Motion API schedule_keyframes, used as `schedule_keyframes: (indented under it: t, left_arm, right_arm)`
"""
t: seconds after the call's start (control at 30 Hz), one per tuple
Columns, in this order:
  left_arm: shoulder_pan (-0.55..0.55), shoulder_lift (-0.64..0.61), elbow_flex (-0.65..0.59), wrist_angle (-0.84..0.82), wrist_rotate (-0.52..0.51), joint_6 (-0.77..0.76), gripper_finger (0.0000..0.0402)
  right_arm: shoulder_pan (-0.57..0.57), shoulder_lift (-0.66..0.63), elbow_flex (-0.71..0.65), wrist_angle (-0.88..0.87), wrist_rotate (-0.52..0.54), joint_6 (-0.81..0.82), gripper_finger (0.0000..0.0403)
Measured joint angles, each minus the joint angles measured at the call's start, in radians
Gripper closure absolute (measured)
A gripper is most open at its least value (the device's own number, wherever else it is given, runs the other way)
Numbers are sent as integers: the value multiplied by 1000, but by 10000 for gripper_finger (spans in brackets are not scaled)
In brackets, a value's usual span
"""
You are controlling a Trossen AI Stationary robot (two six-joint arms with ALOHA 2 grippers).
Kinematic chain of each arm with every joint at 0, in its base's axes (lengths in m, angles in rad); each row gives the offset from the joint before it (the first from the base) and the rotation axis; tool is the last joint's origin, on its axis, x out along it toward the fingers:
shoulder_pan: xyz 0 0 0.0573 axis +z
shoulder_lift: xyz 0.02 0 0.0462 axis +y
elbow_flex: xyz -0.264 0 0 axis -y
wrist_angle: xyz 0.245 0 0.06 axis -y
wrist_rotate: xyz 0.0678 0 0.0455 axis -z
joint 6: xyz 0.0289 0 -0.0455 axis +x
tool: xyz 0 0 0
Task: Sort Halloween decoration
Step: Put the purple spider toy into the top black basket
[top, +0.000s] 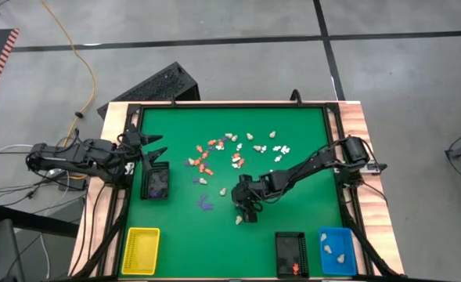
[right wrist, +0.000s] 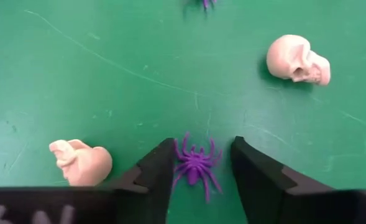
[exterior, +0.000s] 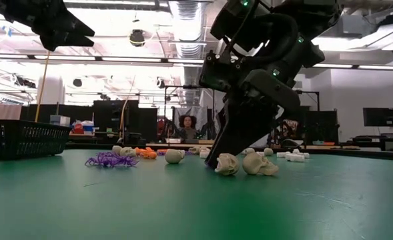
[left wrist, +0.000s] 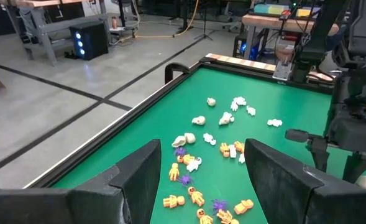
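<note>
The Halloween decoration is a scatter of tiny orange, white, cream and purple figurines (top: 234,153) lying on the green table. My right gripper (right wrist: 201,162) stands open, slanting down at the table's middle (top: 246,213). A purple spider (right wrist: 196,163) lies flat on the felt between its two fingers. A cream skull (right wrist: 296,59) rests beyond the fingers, and another cream figurine (right wrist: 81,162) lies beside one finger. My left gripper (top: 153,145) waits open above the table's left edge, holding nothing. My right gripper has its fingers on either side of the purple spider (right wrist: 196,163), coming from above at a slant. The spider's legs (right wrist: 178,149) reach right up to one finger. Whether the fingers touch it I cannot tell. The spider lies flat on the table.
A black basket (top: 156,182) with purple pieces stands at the left. Along the near edge sit a yellow tray (top: 140,251), a black tray (top: 291,254) and a blue tray (top: 337,251). More purple spiders (exterior: 109,160) lie left of the right gripper.
</note>
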Motion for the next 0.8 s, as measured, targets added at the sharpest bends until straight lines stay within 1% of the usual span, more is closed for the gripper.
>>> schedule_keyframes:
  t: [0.2,0.53,0.8]
  left_arm:
    - [0,0,0,0,0,0,181]
    - [0,0,0,-5,0,0,181]
    - [0,0,0,-5,0,6,181]
  right_arm:
    - [1,1,-1,3,-4,0,306]
    - [2,-3,-2,7,-8,2,391]
    - [-6,-23,28,-11,4,-23,398]
